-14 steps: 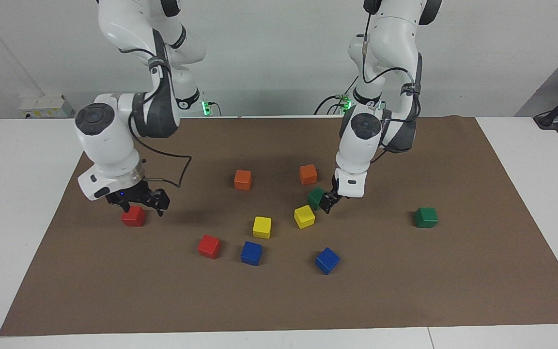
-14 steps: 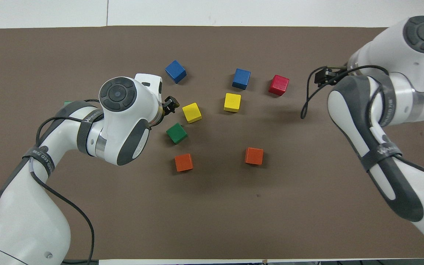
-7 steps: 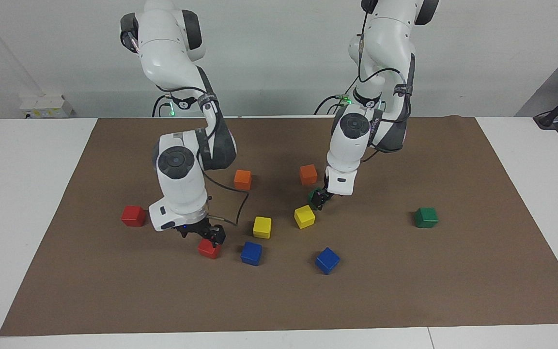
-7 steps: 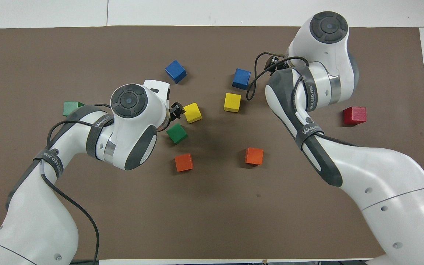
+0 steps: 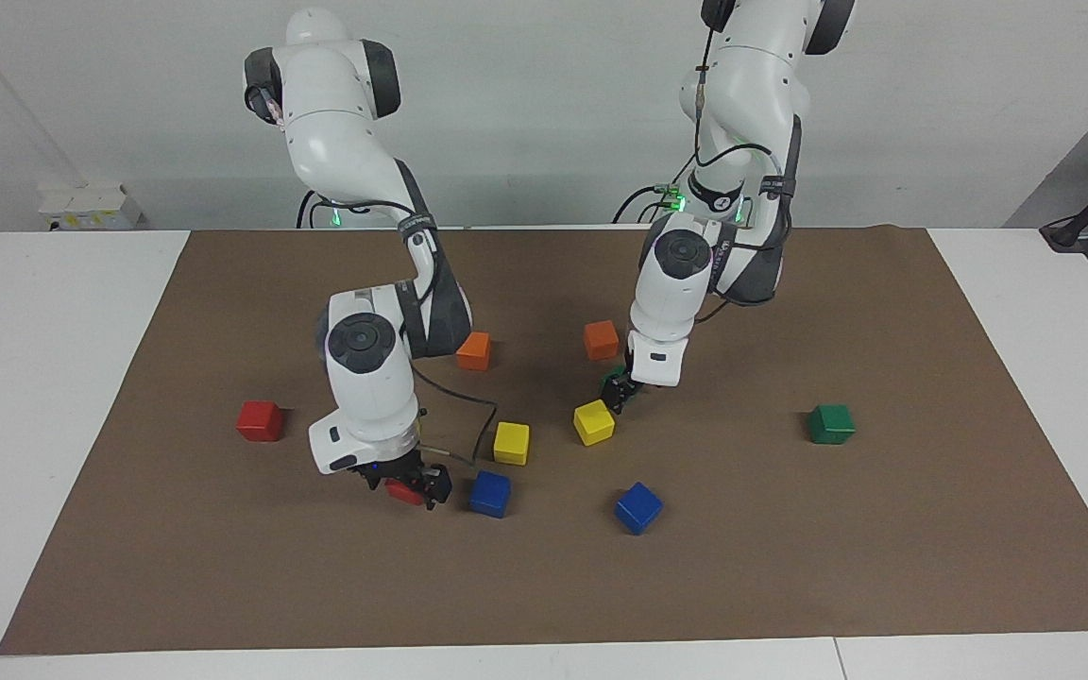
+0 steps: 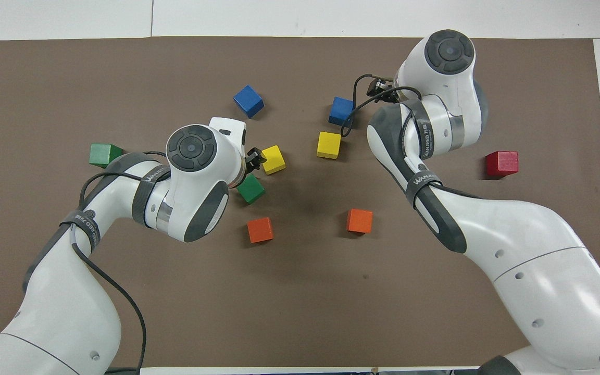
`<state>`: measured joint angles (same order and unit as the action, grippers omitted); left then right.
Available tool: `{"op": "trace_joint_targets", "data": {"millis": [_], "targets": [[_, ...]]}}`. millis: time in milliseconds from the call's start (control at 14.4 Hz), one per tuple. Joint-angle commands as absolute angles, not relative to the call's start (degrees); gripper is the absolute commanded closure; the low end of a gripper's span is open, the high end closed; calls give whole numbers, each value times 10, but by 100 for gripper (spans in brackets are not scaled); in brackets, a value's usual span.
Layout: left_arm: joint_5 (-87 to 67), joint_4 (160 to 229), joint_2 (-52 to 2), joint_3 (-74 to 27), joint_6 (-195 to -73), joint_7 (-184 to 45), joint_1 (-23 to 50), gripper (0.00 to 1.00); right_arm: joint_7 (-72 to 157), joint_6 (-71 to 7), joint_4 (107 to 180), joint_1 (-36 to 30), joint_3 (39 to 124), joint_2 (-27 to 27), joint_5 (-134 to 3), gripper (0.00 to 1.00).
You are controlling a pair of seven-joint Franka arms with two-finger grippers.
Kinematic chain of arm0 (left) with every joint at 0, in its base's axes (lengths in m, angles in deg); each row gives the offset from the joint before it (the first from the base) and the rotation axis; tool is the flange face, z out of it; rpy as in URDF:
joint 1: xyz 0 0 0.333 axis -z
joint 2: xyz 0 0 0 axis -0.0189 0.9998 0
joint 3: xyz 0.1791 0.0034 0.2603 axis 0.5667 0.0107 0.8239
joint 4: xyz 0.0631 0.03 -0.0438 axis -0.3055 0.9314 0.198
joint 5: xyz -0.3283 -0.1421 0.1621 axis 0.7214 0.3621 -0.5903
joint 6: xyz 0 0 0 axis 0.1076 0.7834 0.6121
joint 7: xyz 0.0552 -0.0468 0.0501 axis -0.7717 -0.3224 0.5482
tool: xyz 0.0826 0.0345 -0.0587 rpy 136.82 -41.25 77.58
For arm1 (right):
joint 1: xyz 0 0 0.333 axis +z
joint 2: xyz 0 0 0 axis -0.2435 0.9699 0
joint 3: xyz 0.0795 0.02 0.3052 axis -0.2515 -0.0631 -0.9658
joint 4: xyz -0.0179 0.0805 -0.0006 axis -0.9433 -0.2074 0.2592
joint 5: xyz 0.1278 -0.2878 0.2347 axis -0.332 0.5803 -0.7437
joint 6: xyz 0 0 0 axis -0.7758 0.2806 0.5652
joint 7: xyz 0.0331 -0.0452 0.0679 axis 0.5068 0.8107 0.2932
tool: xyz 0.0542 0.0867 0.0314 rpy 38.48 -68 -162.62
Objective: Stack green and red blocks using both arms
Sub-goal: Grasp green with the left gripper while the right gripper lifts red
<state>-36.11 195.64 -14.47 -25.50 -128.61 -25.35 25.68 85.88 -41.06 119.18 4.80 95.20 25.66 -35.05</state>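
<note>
My right gripper [image 5: 409, 489] is down at a red block [image 5: 399, 491] that lies beside a blue block; the red block shows only in part under it and is hidden by the arm in the overhead view. The other red block [image 5: 259, 420] [image 6: 501, 163] lies alone toward the right arm's end. My left gripper [image 5: 617, 394] [image 6: 254, 156] is low at a green block [image 5: 610, 381] [image 6: 250, 188], on its side toward a yellow block. The second green block [image 5: 830, 423] [image 6: 103, 154] lies alone toward the left arm's end.
Two orange blocks [image 5: 473, 350] [image 5: 601, 339] lie nearer to the robots. Two yellow blocks [image 5: 511, 442] [image 5: 593, 421] and two blue blocks [image 5: 489, 493] [image 5: 637, 507] lie mid-table on the brown mat [image 5: 884, 529].
My right gripper left the lone red block, swung to the red block beside the blue one and sank onto it. My left gripper closed in on the green block.
</note>
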Motion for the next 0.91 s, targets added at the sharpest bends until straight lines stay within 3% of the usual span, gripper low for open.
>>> {"op": "trace_joint_targets", "data": {"millis": [0,209,418,488,557,627,836], "targets": [[-370,1965,-148,-245,-1298,-239,269,0,867,-434,1224,47,950,250,-360,0],[-370,1970,-148,-245,-1300,-239,270,0,867,-437,1236,47,950,246,-360,0],[-370,1974,-149,-245,-1299,-239,276,11,869,-431,1238,48,943,244,-361,67],[-370,1981,-151,-245,-1299,-238,281,19,873,-431,1240,48,934,243,-363,79],[-370,1988,-153,-244,-1299,-235,291,35,876,-431,1243,48,933,242,-365,94],[-370,1985,-154,-243,-1292,-230,292,99,876,-431,1243,48,933,241,-365,100],[-408,1977,-153,-244,-1274,-240,284,100,852,-430,1242,40,934,240,-364,100]]}}
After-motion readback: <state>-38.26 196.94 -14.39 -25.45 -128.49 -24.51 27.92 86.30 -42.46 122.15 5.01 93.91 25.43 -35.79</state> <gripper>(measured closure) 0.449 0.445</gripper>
